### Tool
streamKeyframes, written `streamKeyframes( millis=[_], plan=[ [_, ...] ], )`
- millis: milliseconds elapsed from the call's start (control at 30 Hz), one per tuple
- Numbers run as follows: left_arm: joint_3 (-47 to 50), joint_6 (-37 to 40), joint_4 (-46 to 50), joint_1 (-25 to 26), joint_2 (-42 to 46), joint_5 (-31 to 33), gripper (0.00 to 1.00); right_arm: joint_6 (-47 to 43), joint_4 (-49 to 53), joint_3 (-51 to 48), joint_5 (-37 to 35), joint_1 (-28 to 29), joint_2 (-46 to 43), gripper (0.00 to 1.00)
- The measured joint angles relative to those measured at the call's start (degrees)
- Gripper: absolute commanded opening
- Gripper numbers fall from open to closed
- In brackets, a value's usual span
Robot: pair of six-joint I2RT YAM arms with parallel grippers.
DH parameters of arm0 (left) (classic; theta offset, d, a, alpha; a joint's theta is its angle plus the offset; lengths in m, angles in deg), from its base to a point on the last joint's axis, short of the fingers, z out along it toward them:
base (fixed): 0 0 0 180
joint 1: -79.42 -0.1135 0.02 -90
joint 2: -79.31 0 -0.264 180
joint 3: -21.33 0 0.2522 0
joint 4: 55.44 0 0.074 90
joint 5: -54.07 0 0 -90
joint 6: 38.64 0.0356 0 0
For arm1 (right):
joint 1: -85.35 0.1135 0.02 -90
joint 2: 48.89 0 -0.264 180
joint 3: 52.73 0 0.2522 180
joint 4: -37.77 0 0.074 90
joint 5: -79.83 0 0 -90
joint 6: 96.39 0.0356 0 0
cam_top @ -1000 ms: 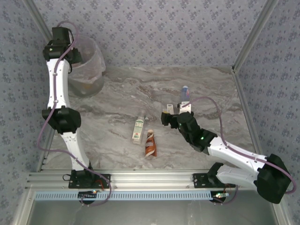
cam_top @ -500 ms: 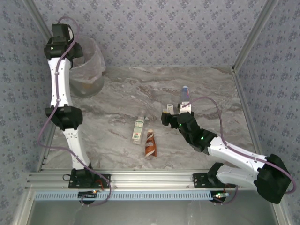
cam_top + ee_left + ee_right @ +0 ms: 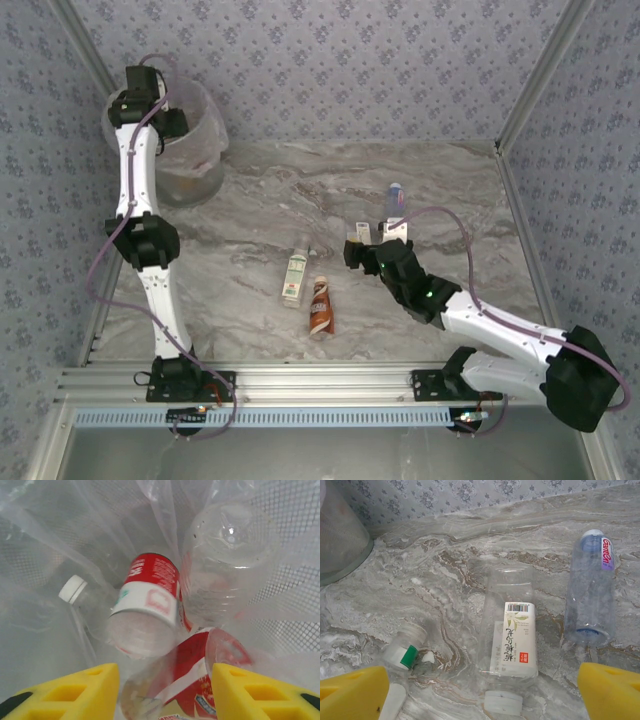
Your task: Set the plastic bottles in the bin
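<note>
On the table (image 3: 250,215) three of the plastic bottles lay on their sides with their long axes running roughly near to far: the green-labelled bottle (image 3: 294,270) with its neck toward the back wall, the brown-white bottle (image 3: 320,305) just beside it, and the blue-capped bottle (image 3: 394,197) farther back. The right gripper (image 3: 482,677) hung wide open over a white-labelled bottle (image 3: 510,635), which lay with its white cap toward the fingers and its base away. A small bottle with a green band (image 3: 405,652) lay tilted to the left of it.

The left gripper (image 3: 165,670) stood open and empty inside the bin (image 3: 195,175). Below it, among the folds of the bag (image 3: 45,540), a red-labelled bottle (image 3: 150,600) leaned with its base up toward the camera, and a clear bottle (image 3: 230,555) beside it did the same.

Since a second earlier the left arm (image 3: 135,170) had straightened and swung its wrist farther across the bin's mouth; the right arm and the bottles on the table had not moved.

The tabletop was grey-brown marble, the walls (image 3: 350,70) pale floral paper, with a metal rail (image 3: 320,380) along the near edge
</note>
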Motion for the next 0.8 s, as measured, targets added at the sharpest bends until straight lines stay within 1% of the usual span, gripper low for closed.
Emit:
streamKeyframes(
  millis=[33,133,333,433,533,667,800],
  plan=[
    [-0.1,-0.3,0.3,0.0,0.0,-0.7,0.71,0.0,0.0,0.0,0.0,0.0,0.1,0.99],
    [-0.7,-1.5,0.7,-0.3,0.1,-3.1,0.8,0.2,0.0,0.0,0.0,0.0,0.4,0.99],
    [-0.8,-3.8,0.8,-0.2,4.3,-9.6,0.88,0.2,0.0,0.0,0.0,0.0,0.9,0.99],
    [-0.8,-4.8,0.8,0.5,8.0,-12.0,0.98,0.2,0.0,0.0,0.0,0.0,0.9,0.99],
    [-0.1,-5.3,0.5,1.9,11.8,-13.1,0.99,0.2,0.6,0.0,-0.3,0.0,0.9,0.99],
    [6.9,-5.5,-2.5,4.9,18.1,-13.5,0.99,0.5,2.0,0.0,-1.1,0.0,0.5,0.99],
    [21.8,-5.2,-8.3,9.3,26.0,-12.1,0.99,1.5,2.6,-0.3,-2.1,-0.2,-1.0,0.99]
  ],
)
